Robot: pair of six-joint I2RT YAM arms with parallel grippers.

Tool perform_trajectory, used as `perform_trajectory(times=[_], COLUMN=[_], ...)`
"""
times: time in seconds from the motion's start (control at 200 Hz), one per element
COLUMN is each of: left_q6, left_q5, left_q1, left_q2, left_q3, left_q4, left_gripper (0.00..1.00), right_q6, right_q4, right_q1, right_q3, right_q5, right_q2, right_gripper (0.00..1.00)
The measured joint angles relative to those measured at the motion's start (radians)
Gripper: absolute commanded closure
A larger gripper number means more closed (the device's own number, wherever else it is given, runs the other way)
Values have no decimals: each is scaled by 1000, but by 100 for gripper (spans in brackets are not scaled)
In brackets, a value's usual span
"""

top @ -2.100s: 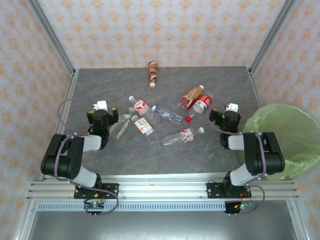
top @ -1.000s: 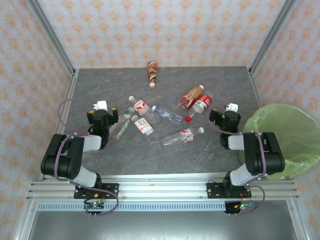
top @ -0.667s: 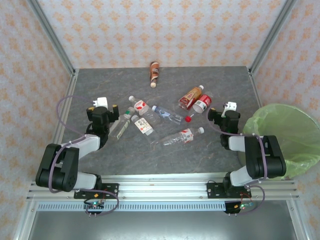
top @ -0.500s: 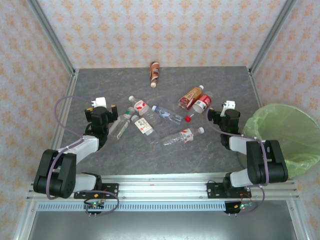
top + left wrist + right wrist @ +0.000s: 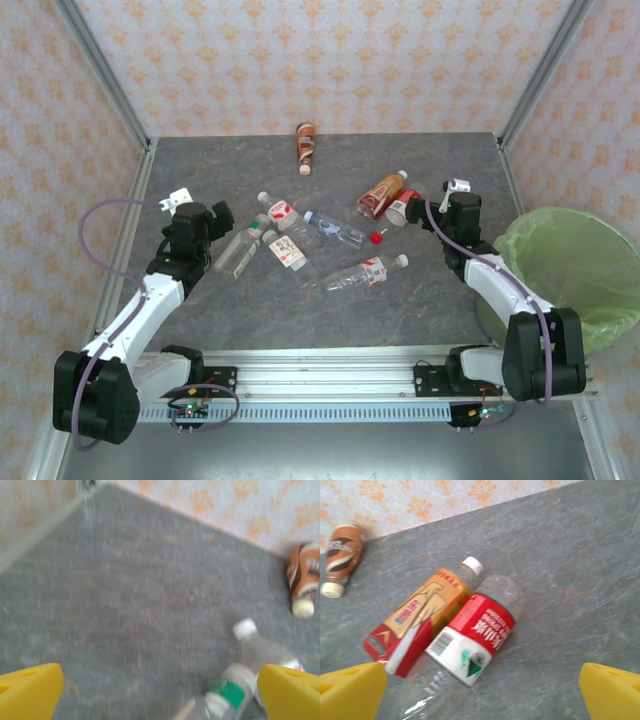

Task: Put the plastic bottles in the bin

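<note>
Several plastic bottles lie scattered on the grey table. An orange-labelled bottle (image 5: 381, 194) (image 5: 420, 615) and a red-labelled clear bottle (image 5: 403, 208) (image 5: 475, 635) lie side by side. My right gripper (image 5: 432, 213) (image 5: 482, 690) hangs open just right of them, empty. A green-labelled clear bottle (image 5: 240, 252) (image 5: 225, 695) and a white-capped one (image 5: 277, 210) (image 5: 260, 647) lie by my left gripper (image 5: 216, 222) (image 5: 160, 690), which is open and empty. A brown bottle (image 5: 306, 146) (image 5: 305, 577) (image 5: 340, 555) lies at the back wall. The green-lined bin (image 5: 570, 270) stands at the right.
More clear bottles lie mid-table: one with a blue label (image 5: 338, 230), one with a white cap and red label (image 5: 362, 272), another (image 5: 285, 248). Patterned walls and metal posts close the table on three sides. The bin sits off the table's right edge.
Both arms have stretched out from their folded pose. The left gripper rose and moved back-left; the right gripper moved back toward the red-labelled bottle. The bottles stayed put.
</note>
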Motion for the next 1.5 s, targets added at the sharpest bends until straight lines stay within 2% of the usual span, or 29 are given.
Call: perform_trajectory(times=[0.225,0.37,0.46,0.731,0.886,1.216,1.496], left_q6=[-79,-80,-92,-169,-184,-191,-193], left_q5=[101,126,141,179,171,160,155], left_q1=[-5,-29,-43,-78,-78,-78,-78], left_q2=[0,0,5,68,70,83,161], left_q3=[51,67,68,68,68,68,85], left_q4=[-264,-389,-431,-429,-404,-372,-355], left_gripper=[0,0,0,0,0,0,0], right_q6=[181,300,361,624,765,1088,1293], right_q4=[-206,-321,-403,-552,-623,-679,-678], right_q1=[18,56,102,235,380,576,695], right_q3=[69,92,103,114,128,208,223], right_q5=[-123,-127,-85,59,137,257,302], right_q2=[-20,-20,-20,-33,-23,135,253], right_gripper=[1,1,1,1,1,0,6])
